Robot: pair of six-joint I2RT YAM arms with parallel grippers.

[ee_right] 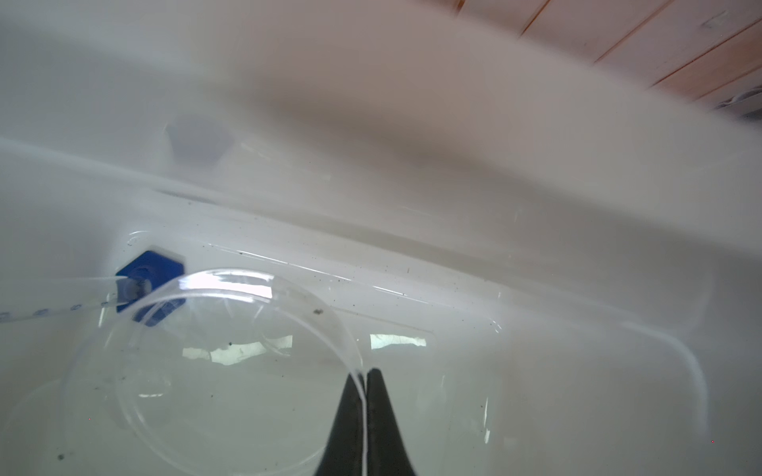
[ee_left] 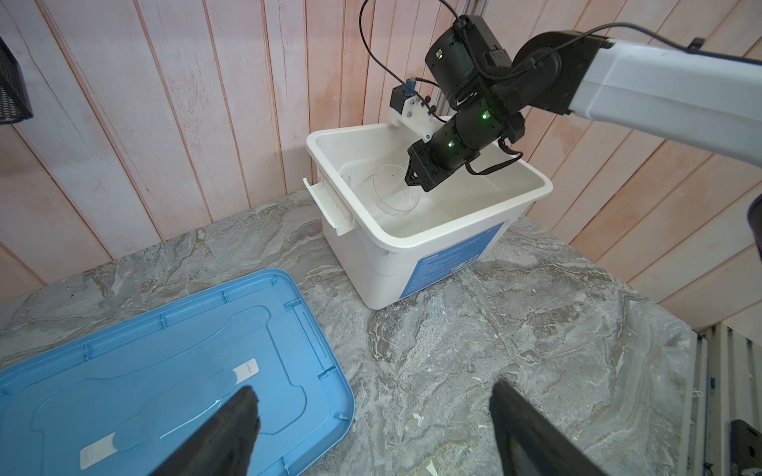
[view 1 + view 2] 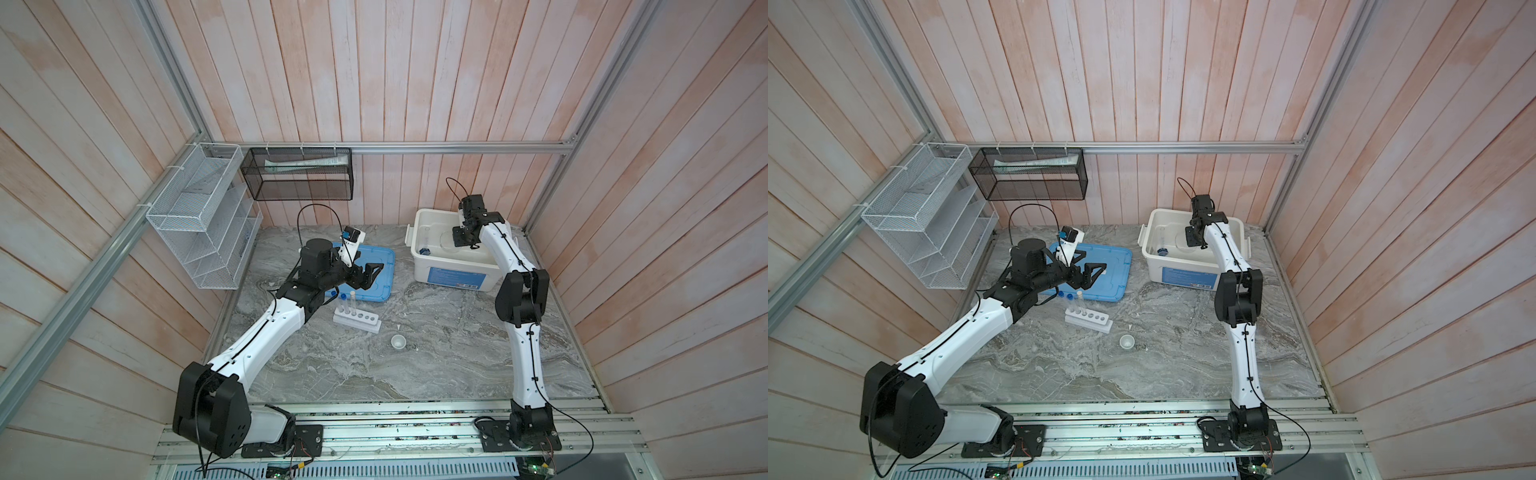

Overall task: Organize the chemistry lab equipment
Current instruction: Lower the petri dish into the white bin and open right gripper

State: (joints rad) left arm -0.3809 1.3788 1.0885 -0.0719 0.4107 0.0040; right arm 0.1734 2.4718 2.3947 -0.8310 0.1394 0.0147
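rim of the clear dish (image 1: pixel 214 371) sits pinched thin in my right hand (image 1: pixel 365 374); i'd go slow and level; left hand (image 2: pixel 373 389) spread.

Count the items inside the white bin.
2: a clear round dish, rim pinched by the right gripper, and a blue-based clear cylinder beside it; the arm may hide others.

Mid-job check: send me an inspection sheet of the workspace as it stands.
Surface: grey marbled table.
Job's things: rack with tubes upright at one end; white dish on the table nearby; blue piece and clear dish in the bin.
Clutter: white flecks; lid lying off the bin.
Hands: left hand open over the lid; right hand shut on the clear dish's rim.
Cables: black loops above both wrists.
Surroundings: plank walls, white basket, black basket.
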